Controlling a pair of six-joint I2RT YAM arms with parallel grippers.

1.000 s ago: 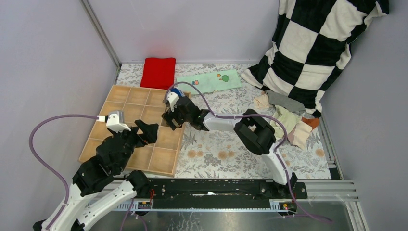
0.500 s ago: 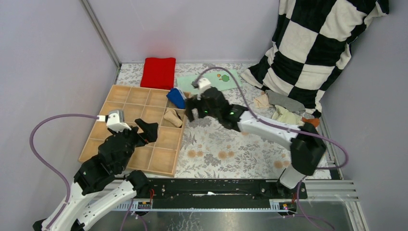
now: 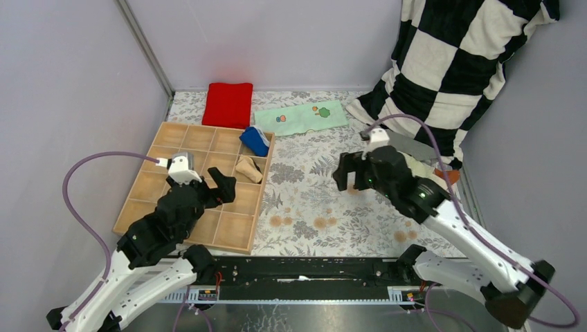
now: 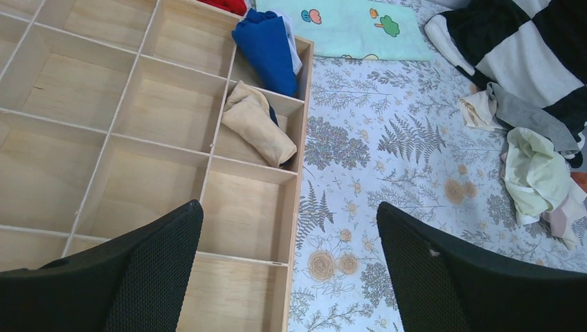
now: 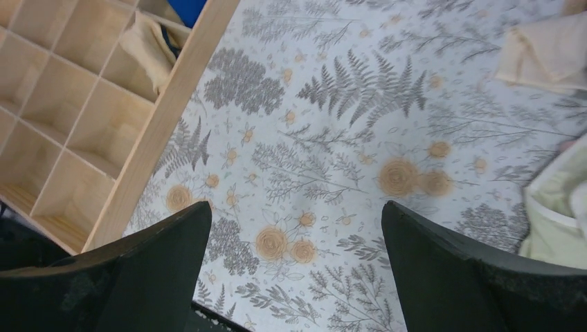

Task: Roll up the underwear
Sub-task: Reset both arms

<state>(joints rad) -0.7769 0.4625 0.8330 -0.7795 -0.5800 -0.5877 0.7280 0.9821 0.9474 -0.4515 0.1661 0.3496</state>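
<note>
Floral-print counter [image 3: 311, 207], grey walls on three sides. Wooden divided tray [image 3: 262, 197] lies at left. Red folded cloth [image 3: 228, 104] and mint cartoon-print cloth [image 3: 301, 117] lie along the far edge. Checkered pillow [image 3: 443, 62] leans in the far right corner. Loose underwear lies heaped below the pillow: grey brief [image 4: 529, 117], beige brief [image 4: 474, 111], pale green brief [image 4: 533, 173], all crumpled and unrolled; in the top view the right arm hides part of the heap. Two rolled pieces sit in the tray's right-hand column: blue brief [image 3: 255, 140] in the far compartment, poking above the rim, and tan brief [image 3: 248, 169] in the next compartment toward the arms, lying slantwise. Left gripper [image 3: 220, 188] hangs over the tray, jaws wide apart, nothing between them. Right gripper [image 3: 349, 176] hangs above bare counter near the heap, jaws likewise spread and empty. Versus one second ago: right gripper was at the tan brief's compartment and has since swung right; left arm has edged slightly forward.
</note>
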